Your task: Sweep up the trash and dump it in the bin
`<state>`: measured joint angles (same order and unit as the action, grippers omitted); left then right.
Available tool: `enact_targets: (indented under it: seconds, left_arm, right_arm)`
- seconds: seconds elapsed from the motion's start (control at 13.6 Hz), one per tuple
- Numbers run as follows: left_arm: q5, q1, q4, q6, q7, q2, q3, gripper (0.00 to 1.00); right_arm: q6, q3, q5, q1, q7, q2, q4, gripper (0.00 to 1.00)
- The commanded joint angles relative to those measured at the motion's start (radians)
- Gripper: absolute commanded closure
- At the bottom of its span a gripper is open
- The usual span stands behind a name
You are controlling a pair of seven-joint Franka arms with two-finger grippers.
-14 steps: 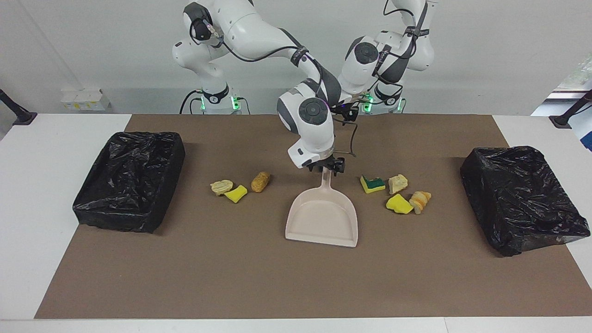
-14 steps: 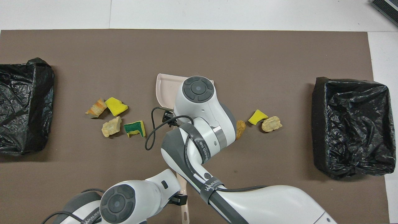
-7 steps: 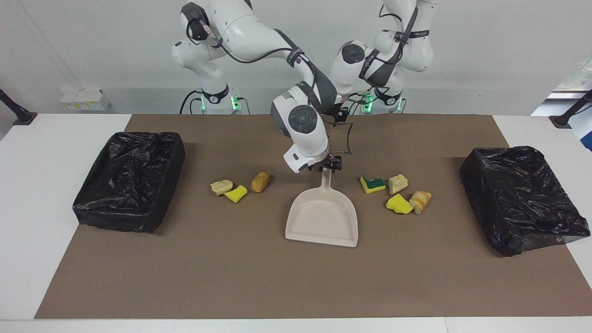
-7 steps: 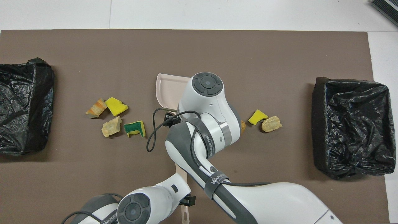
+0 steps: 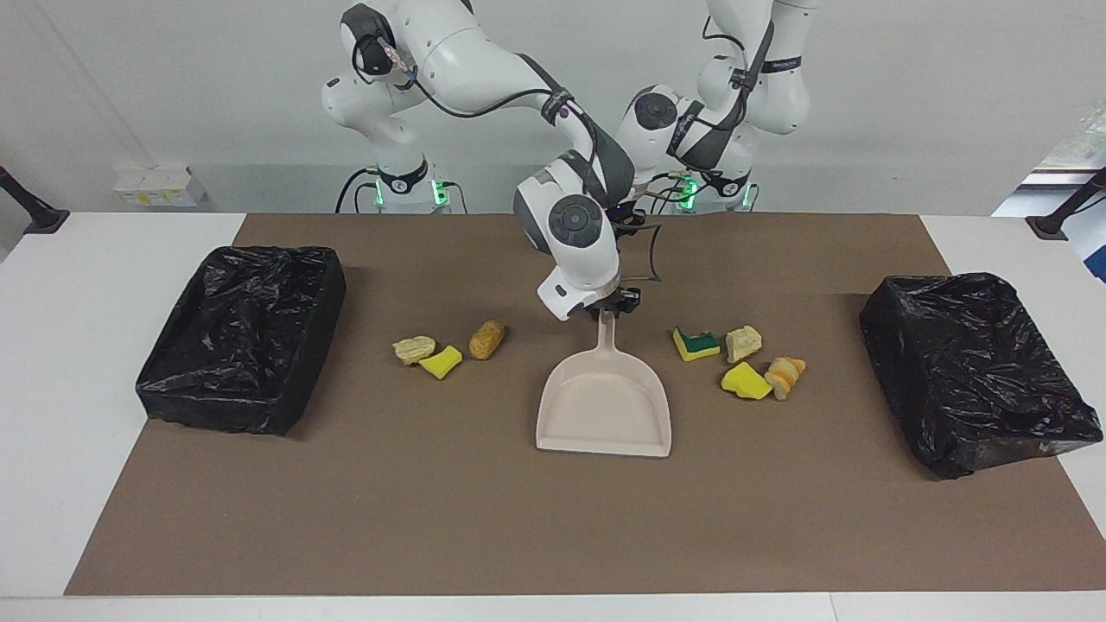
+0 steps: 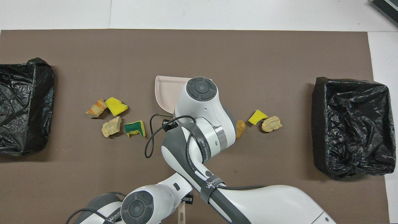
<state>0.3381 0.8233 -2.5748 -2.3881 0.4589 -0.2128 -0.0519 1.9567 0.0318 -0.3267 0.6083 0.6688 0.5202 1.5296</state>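
My right gripper (image 5: pixel 610 308) is closing on the handle of the beige dustpan (image 5: pixel 605 406), which lies flat mid-table; the right arm covers most of it in the overhead view (image 6: pixel 166 93). Four trash scraps lie beside the pan toward the left arm's end: a green-topped sponge (image 5: pixel 696 343), a tan piece (image 5: pixel 743 342), a yellow sponge bit (image 5: pixel 745 381) and a striped bread piece (image 5: pixel 785 377). Three lie toward the right arm's end: a golden-brown piece (image 5: pixel 486 339), a yellow bit (image 5: pixel 441 361) and a tan piece (image 5: pixel 414 348). My left gripper (image 6: pixel 186 199) is closing on the beige brush (image 6: pixel 182 214) near the robots.
A bin lined with a black bag (image 5: pixel 244 335) stands at the right arm's end of the brown mat. A second black-bagged bin (image 5: pixel 976 371) stands at the left arm's end. A loose black cable (image 6: pixel 149 140) hangs from the right wrist.
The right wrist has shifted slightly over the dustpan handle; the pan has barely moved. The left arm has drawn toward the table's middle, to the brush. The scraps have not moved.
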Motion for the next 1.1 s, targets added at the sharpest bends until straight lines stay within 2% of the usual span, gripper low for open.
enact_targets:
  seconds: [0.0, 0.07, 0.15, 0.22, 0.29, 0.44, 0.52, 0.59, 0.81, 1.03]
  left_arm:
    - [0.029, 0.042, -0.001, -0.02, 0.009, 0.003, 0.017, 0.41]
    - [0.03, 0.042, -0.001, -0.02, 0.007, 0.003, 0.017, 0.53]
    - [0.03, 0.042, -0.001, -0.016, 0.007, 0.003, 0.017, 0.7]
    - [0.03, 0.042, -0.001, -0.011, 0.007, 0.003, 0.017, 0.85]
    - [0.03, 0.042, -0.001, -0.009, 0.009, 0.001, 0.017, 0.95]
    - [0.03, 0.042, -0.001, -0.003, 0.008, 0.001, 0.017, 0.96]
    - [0.03, 0.042, 0.001, -0.002, 0.006, 0.001, 0.018, 0.97]
    - [0.03, 0.042, 0.001, 0.0, 0.001, 0.001, 0.018, 0.97]
    - [0.03, 0.037, 0.012, 0.038, -0.002, 0.001, 0.02, 0.97]
    - [0.03, 0.021, 0.036, 0.102, -0.019, -0.022, 0.032, 1.0]
  right_arm:
    - [0.004, 0.004, 0.02, -0.002, -0.038, -0.012, 0.02, 0.57]
    - [0.001, 0.004, 0.034, -0.002, -0.055, -0.014, 0.021, 0.53]
    - [0.002, 0.004, 0.037, -0.001, -0.07, -0.014, 0.026, 0.52]
    - [0.01, 0.004, 0.037, -0.001, -0.078, -0.017, 0.037, 0.52]
    - [0.01, 0.004, 0.038, 0.001, -0.078, -0.017, 0.037, 0.55]
    - [0.013, 0.002, 0.038, 0.001, -0.093, -0.015, 0.037, 0.73]
    - [0.013, 0.002, 0.041, 0.002, -0.121, -0.017, 0.037, 0.89]
    - [0.008, 0.002, 0.061, 0.008, -0.153, -0.017, 0.023, 1.0]
    - [-0.019, 0.0, 0.078, -0.015, -0.204, -0.032, 0.007, 1.0]
    - [-0.071, -0.003, 0.075, -0.074, -0.286, -0.089, 0.004, 1.0]
